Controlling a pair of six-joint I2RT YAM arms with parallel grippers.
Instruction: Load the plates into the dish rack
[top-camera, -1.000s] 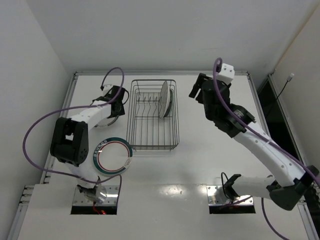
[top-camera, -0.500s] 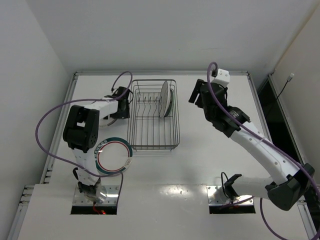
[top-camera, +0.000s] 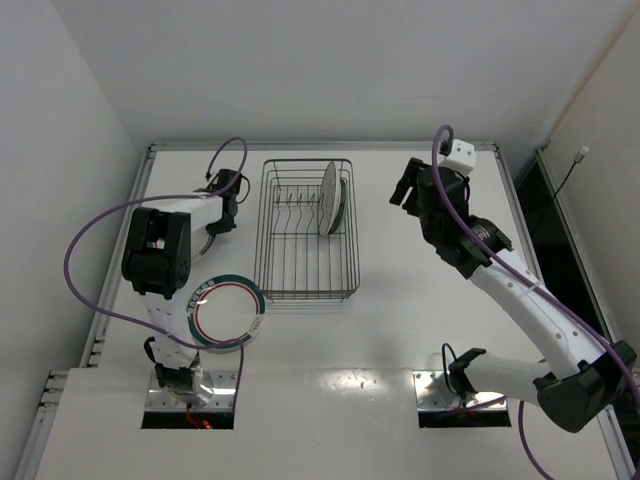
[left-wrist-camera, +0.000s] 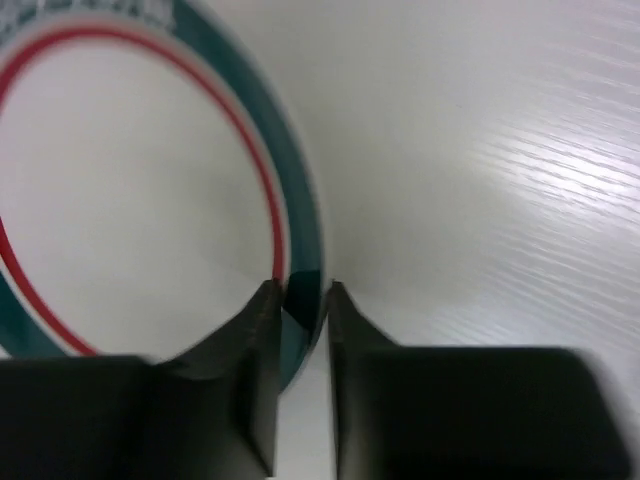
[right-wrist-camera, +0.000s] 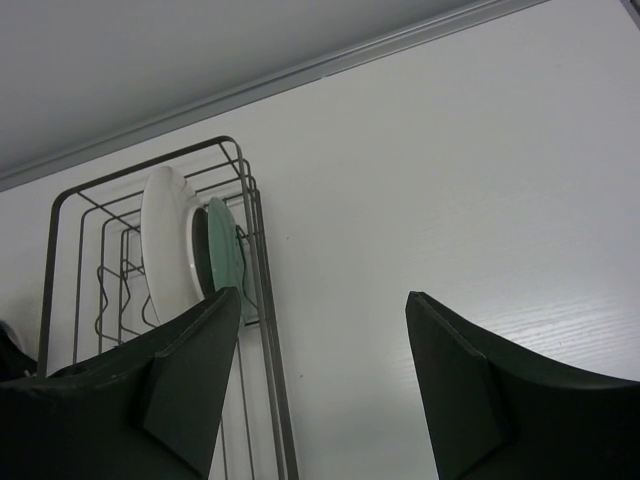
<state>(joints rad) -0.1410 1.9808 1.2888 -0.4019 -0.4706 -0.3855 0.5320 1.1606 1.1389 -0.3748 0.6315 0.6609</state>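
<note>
My left gripper (left-wrist-camera: 300, 291) is shut on the dark green rim of a white plate (left-wrist-camera: 140, 180) with a thin red ring. This plate lies left of the dish rack (top-camera: 306, 293). In the top view the left gripper (top-camera: 222, 220) and arm hide most of it. A second green-rimmed plate (top-camera: 228, 312) lies flat on the table nearer the arm bases. A white plate (right-wrist-camera: 166, 245) stands upright in the rack's far right corner, with a pale green disc (right-wrist-camera: 226, 258) next to it. My right gripper (right-wrist-camera: 322, 300) hangs open and empty, right of the rack (right-wrist-camera: 262, 330).
A purple cable (top-camera: 92, 240) loops out from the left arm over the table's left side. White walls close in the table at the back and on both sides. The right arm (top-camera: 500, 270) stretches across the table's right half.
The left gripper has closed onto the plate's rim, after reaching toward the rack and drawing back left. The right gripper has shifted slightly right and stays open.
</note>
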